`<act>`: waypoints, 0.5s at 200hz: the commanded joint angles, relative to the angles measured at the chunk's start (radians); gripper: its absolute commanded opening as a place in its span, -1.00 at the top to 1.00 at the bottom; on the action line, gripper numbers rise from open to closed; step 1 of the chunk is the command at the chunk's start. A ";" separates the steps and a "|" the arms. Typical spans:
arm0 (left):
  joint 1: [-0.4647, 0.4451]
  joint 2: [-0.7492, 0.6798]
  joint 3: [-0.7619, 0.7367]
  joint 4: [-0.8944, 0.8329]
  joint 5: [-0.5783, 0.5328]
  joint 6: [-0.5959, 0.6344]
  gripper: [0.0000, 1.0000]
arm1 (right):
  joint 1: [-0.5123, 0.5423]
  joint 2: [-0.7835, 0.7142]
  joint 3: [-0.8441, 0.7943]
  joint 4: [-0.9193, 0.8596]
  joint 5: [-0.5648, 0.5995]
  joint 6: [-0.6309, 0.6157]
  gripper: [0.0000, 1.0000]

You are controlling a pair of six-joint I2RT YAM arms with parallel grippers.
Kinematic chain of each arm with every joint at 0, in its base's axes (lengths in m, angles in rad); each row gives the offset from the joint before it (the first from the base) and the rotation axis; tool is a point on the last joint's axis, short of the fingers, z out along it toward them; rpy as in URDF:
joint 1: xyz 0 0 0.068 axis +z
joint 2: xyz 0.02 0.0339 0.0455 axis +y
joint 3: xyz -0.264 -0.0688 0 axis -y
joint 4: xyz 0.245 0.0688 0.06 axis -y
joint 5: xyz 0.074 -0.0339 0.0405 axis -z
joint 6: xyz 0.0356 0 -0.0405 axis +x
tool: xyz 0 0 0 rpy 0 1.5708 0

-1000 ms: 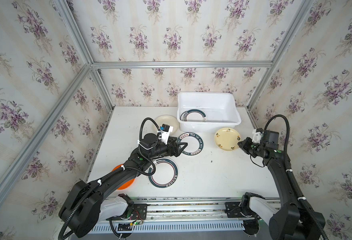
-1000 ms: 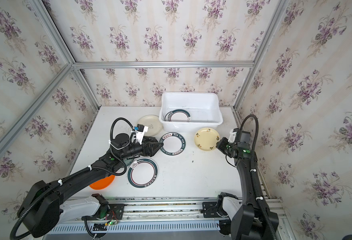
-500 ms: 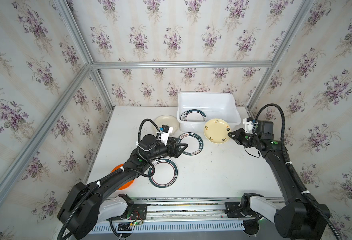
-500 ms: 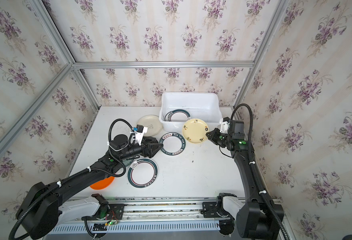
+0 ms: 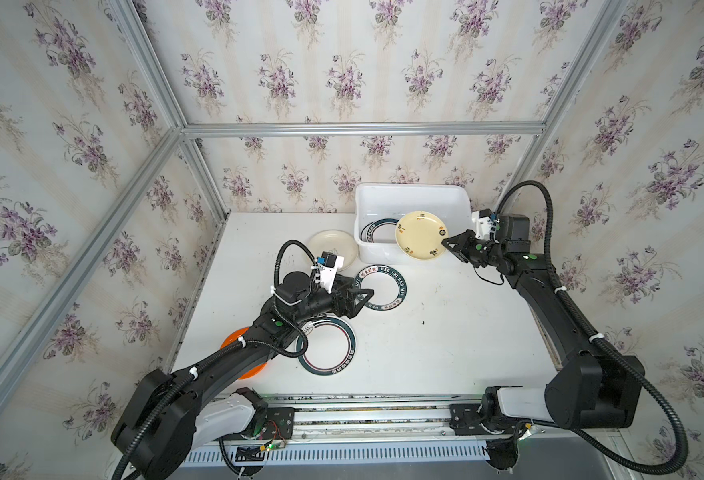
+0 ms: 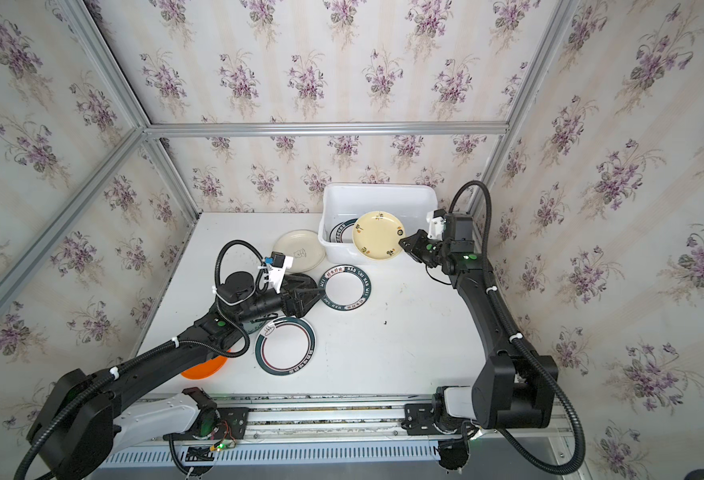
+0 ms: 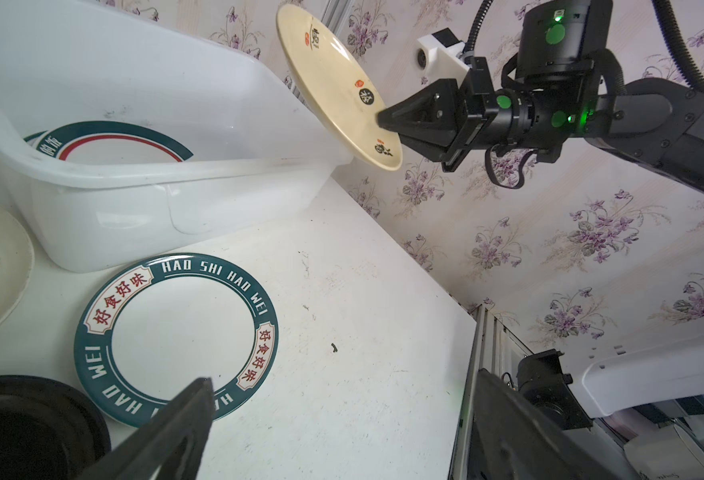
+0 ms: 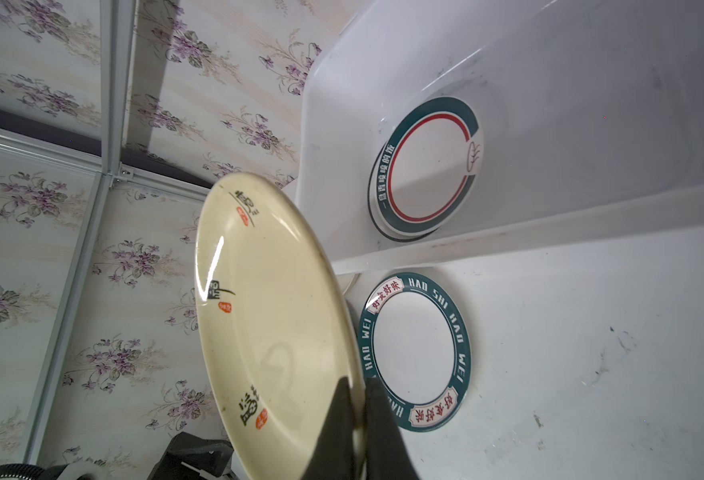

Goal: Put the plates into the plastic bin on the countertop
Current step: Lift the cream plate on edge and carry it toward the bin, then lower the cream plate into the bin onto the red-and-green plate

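Note:
My right gripper (image 5: 445,245) (image 8: 356,386) is shut on the rim of a pale yellow plate (image 5: 421,239) (image 7: 337,87). It holds the plate tilted in the air over the front wall of the plastic bin (image 5: 412,187) (image 8: 549,83). A teal-ringed plate (image 5: 377,230) (image 8: 425,166) lies inside the bin. A lettered plate (image 5: 383,286) (image 7: 175,328) lies on the countertop (image 5: 445,340) in front of the bin. My left gripper (image 5: 364,301) (image 7: 342,378) is open and empty at that plate's left edge.
A ringed plate (image 5: 327,345) lies near the front, partly under my left arm. A cream plate (image 5: 333,245) sits left of the bin. An orange plate (image 6: 204,368) shows under the left arm. Aluminium rails and papered walls close in the countertop.
My right gripper has lifted the pale yellow plate off the countertop and carried it back and left to the bin's front wall. The left arm has hardly moved.

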 commanded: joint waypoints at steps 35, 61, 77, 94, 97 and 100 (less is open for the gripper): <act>-0.003 -0.088 -0.050 -0.007 -0.094 0.062 -0.99 | 0.058 0.147 0.162 0.066 0.101 0.002 1.00; -0.005 -0.128 -0.086 -0.008 -0.160 0.097 -0.99 | 0.099 0.242 0.250 0.043 0.158 -0.033 1.00; -0.005 -0.147 -0.101 -0.013 -0.207 0.105 -0.99 | 0.119 0.302 0.299 0.035 0.188 -0.050 1.00; -0.005 -0.158 -0.101 -0.023 -0.229 0.103 -0.99 | 0.135 0.373 0.365 0.001 0.233 -0.069 1.00; -0.005 -0.160 -0.101 -0.022 -0.229 0.102 -0.99 | 0.139 0.390 0.380 -0.009 0.239 -0.073 1.00; -0.005 -0.160 -0.103 -0.022 -0.229 0.099 -0.99 | 0.141 0.405 0.394 -0.018 0.244 -0.078 1.00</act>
